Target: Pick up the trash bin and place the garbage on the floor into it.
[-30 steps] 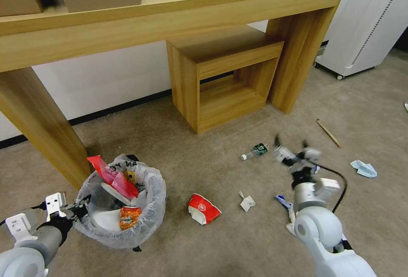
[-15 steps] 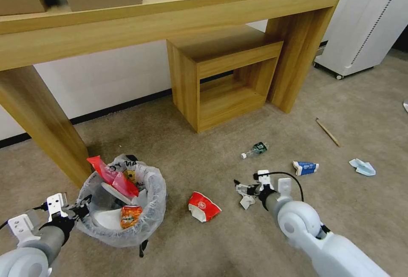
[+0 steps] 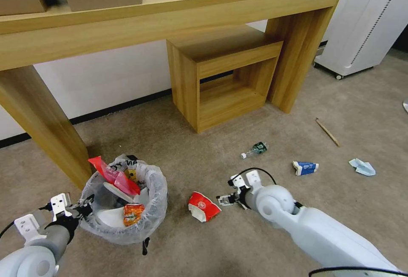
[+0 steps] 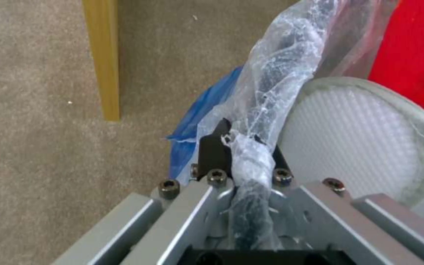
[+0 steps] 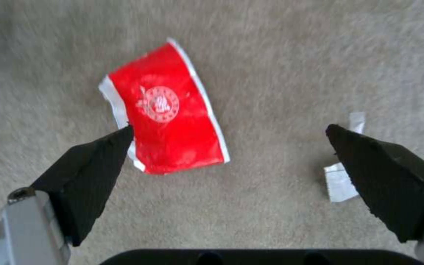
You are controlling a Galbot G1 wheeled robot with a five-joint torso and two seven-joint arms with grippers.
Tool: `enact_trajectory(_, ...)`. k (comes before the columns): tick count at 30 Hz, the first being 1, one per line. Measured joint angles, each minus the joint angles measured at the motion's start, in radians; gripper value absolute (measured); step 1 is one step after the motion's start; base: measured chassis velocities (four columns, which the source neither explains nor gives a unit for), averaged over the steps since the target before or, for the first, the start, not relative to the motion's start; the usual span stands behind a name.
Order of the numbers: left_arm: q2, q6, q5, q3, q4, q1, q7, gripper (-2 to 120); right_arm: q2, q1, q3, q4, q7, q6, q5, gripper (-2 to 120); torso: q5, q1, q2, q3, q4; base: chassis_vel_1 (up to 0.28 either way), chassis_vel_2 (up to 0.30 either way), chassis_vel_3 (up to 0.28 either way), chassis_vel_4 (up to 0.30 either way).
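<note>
The trash bin point(image 3: 144, 221), lined with a crinkly white bag, sits low at the left near the table leg. It holds a red plastic bag point(image 3: 114, 177), a white slipper point(image 4: 354, 140) and an orange wrapper point(image 3: 132, 214). My left gripper point(image 3: 84, 209) is shut on the bag-covered rim point(image 4: 251, 154). My right gripper point(image 3: 227, 192) hangs open just right of a flattened red-and-white wrapper point(image 3: 203, 207) on the floor point(image 3: 191, 158). In the right wrist view the wrapper point(image 5: 168, 114) lies by one finger point(image 5: 89, 173) and a white paper scrap point(image 5: 342, 176) by the other.
More garbage lies to the right: a small green-labelled bottle point(image 3: 255, 149), a blue-white carton point(image 3: 305, 167), a blue mask point(image 3: 362, 167) and a wooden stick point(image 3: 328, 132). A wooden table point(image 3: 170, 17), its leg point(image 3: 42, 128) and a wooden cube shelf point(image 3: 225, 77) stand behind.
My right arm has swung left and down, from above the carton to beside the red-and-white wrapper, now covering the paper scrap in the head view. The left gripper and bin barely shifted.
</note>
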Motion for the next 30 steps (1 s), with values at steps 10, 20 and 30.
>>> enact_trajectory(10, -0.016, -0.010, 0.003, 0.003, 0.009, -0.004, 0.001, 1, 0.068, 0.078, -0.180, -0.119, -0.017, 0.007, -0.038, 100, 0.0000, 0.000, 0.000, 0.000, -0.0002, 0.000, 0.000, 0.000, 0.000)
enact_trajectory(20, -0.022, -0.022, 0.003, -0.005, 0.010, 0.000, 0.009, 1, 0.152, 0.102, -0.259, -0.250, -0.034, 0.043, -0.081, 100, -0.0002, 0.000, 0.000, 0.000, -0.0003, 0.000, 0.000, 0.000, 0.000)
enact_trajectory(30, -0.033, -0.031, 0.004, -0.001, 0.009, -0.002, 0.016, 1, 0.278, 0.127, -0.315, -0.350, -0.050, 0.132, -0.123, 82, -0.0001, 0.000, 0.000, 0.000, -0.0002, 0.000, 0.000, 0.000, 0.000)
